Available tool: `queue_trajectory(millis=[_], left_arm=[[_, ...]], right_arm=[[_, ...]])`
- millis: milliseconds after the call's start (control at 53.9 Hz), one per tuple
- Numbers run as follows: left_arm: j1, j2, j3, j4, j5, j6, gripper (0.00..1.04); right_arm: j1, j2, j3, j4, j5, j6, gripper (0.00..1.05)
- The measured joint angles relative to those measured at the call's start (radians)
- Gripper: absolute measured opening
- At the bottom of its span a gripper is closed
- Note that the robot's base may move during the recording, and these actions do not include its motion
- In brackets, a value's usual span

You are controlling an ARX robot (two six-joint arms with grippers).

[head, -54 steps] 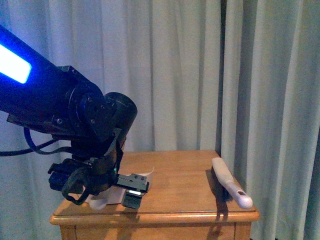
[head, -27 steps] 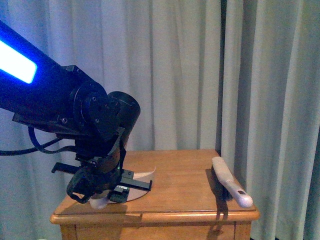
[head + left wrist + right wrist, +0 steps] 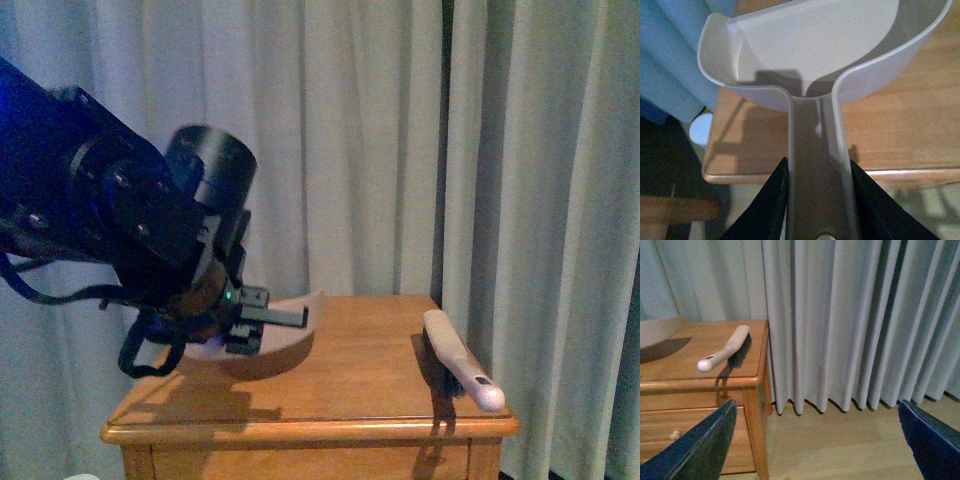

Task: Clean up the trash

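My left gripper [image 3: 255,328] is shut on the handle of the pale pink dustpan [image 3: 288,338], holding it level a little above the left half of the wooden table [image 3: 340,425]. In the left wrist view the handle [image 3: 815,165] runs between the jaws of the left gripper [image 3: 817,172], and the pan [image 3: 815,45] shows nothing inside. The trash is out of view in every frame. My right gripper [image 3: 820,440] stands open off the table's right side, above the floor, with nothing between its fingers [image 3: 705,445].
A white hand brush [image 3: 460,368] lies on the table's right part, its handle reaching almost to the front edge; the right wrist view shows the brush [image 3: 725,352] too. Grey curtains [image 3: 400,140] hang close behind. A pale round thing [image 3: 701,131] sits on the floor left of the table.
The left arm has lifted the dustpan off the table's front left corner and swung it up and back; it now hovers over the tabletop. The brush has not moved.
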Motion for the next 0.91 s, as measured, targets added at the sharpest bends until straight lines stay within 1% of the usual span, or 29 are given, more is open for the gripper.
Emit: queue_trajectory(millis=[148,427,538,686,853,909], left_arm=[[0.014,-0.153,-0.097,0.111,0.007,0.039,0.29],[0.045,-0.481,-0.302,0.369,0.0,0.146,0.29],[0.057,-0.657,-0.386,0.479,0.023,0.17,0.29],[0.084,-0.852,-0.474,0.566,0.053,0.175,0.29],[0.142,-1.044,-0.603,0.628,0.093,0.175,0.29],[0.17,-1.089,-0.641,0.636,0.122,0.169,0.29]], right_arm=[[0.0,0.0,0.0,0.0,0.0,0.0,0.97],[0.0,0.0,0.0,0.0,0.0,0.0,0.97],[0.0,0.0,0.0,0.0,0.0,0.0,0.97],[0.0,0.0,0.0,0.0,0.0,0.0,0.97],[0.0,0.0,0.0,0.0,0.0,0.0,0.97],[0.0,0.0,0.0,0.0,0.0,0.0,0.97]])
